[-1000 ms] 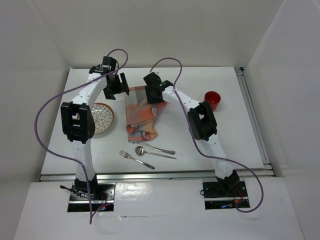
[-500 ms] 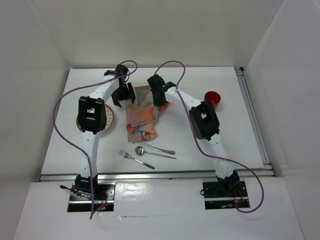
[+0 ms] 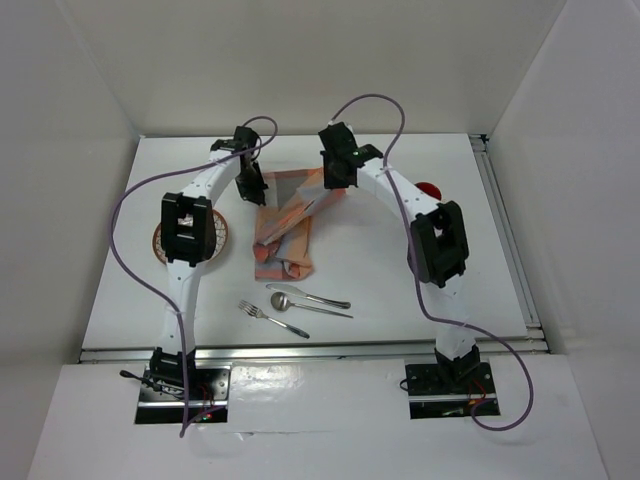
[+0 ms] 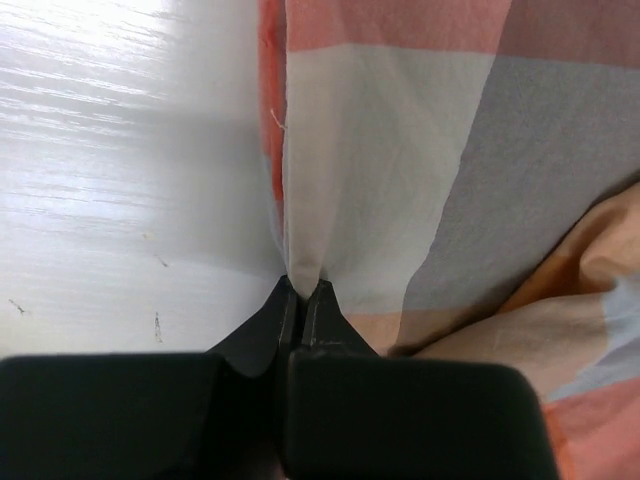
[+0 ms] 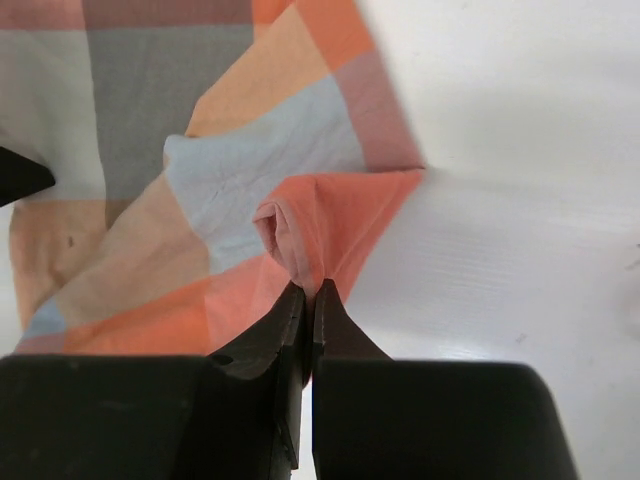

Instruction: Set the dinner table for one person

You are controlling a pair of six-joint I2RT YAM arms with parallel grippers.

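Just beneath left end effector point(image 4: 303, 286), clamping the placemat point(image 4: 400, 150), lies dinner table point(image 4: 120, 150).

The cloth point(image 3: 285, 235) lies on the dinner table point(image 3: 400, 270), toward the back. The plate point(image 3: 220, 238) sits to its left and the cup point(image 3: 431, 187) to its right (mostly hidden behind an arm point(image 3: 440, 245)). The fork point(image 3: 270, 318), spoon point(image 3: 298, 303) and knife point(image 3: 312, 296) lie in front of it.

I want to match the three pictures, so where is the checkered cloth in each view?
Top view: the cloth lies in the middle of the table, between the two arms.
Left wrist: the cloth fills the right side, its edge pinched by the left fingers.
Right wrist: the cloth fills the upper left, a corner pinched by the right fingers.
Shared landmark: the white table beside the cloth.
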